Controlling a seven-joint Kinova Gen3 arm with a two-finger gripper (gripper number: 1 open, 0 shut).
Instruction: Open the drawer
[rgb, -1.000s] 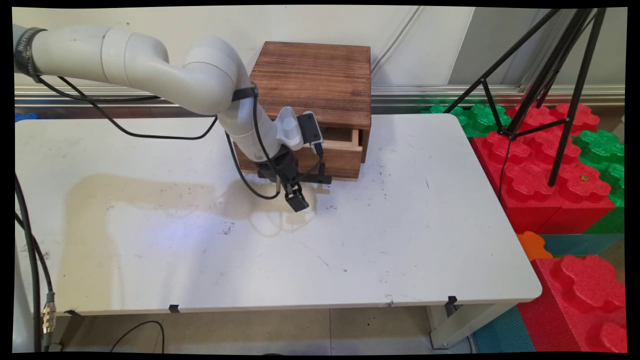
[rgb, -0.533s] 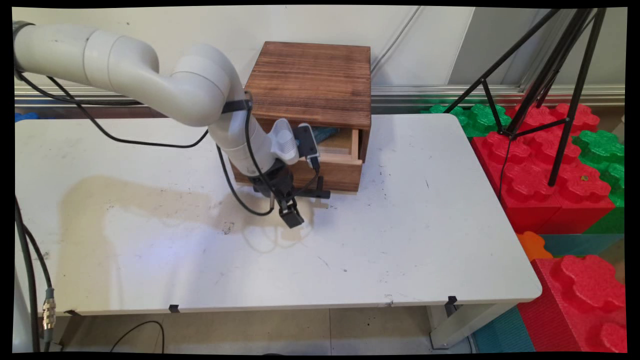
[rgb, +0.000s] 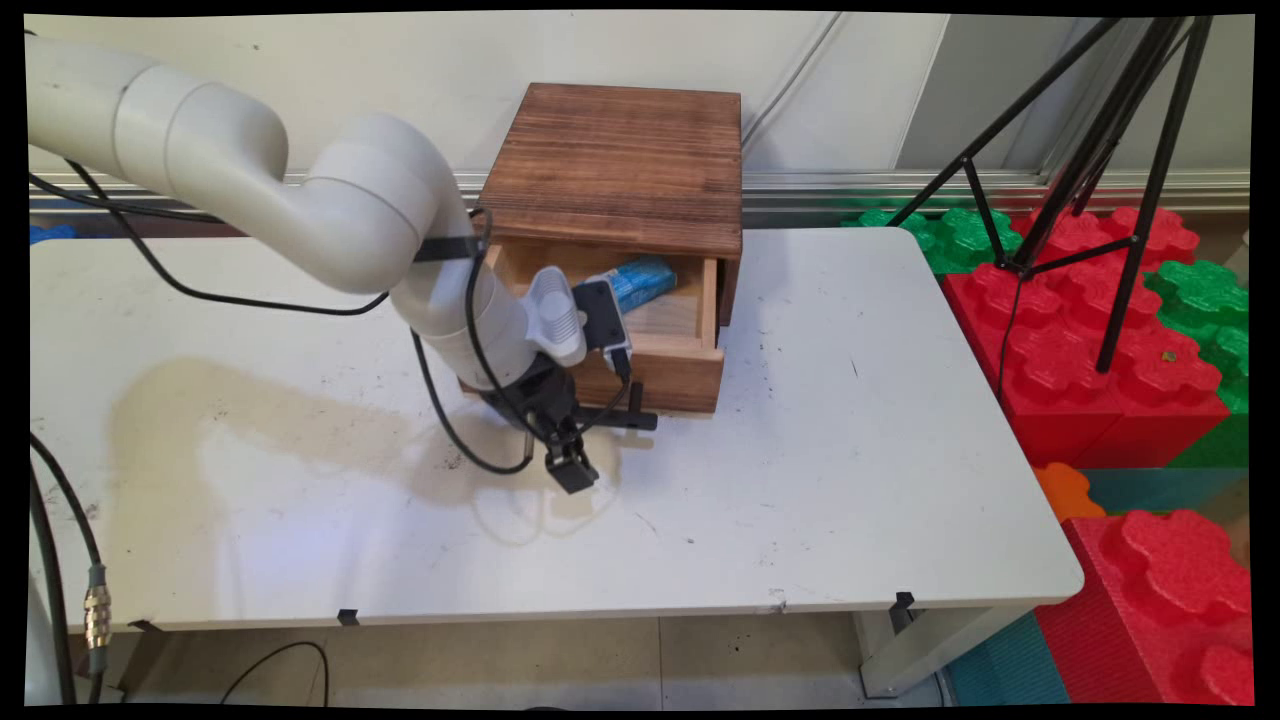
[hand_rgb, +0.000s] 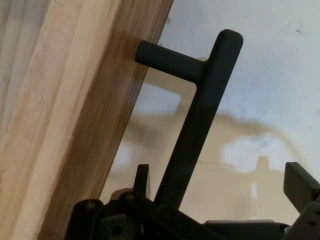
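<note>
At the wooden box's (rgb: 620, 170) front on the worktop (rgb: 800, 480), the gripper (rgb: 570, 468) straddles the stiff black handle (hand_rgb: 200, 115) of the half-open drawer (rgb: 655, 365), fingers spread, not pinching it

White arm (rgb: 330, 210) is reaching in from the upper left, elbow bent, wrist angling downward; black gripper (rgb: 570, 465) is pointing at the tabletop, fingers (hand_rgb: 300, 182) spread apart.
</note>
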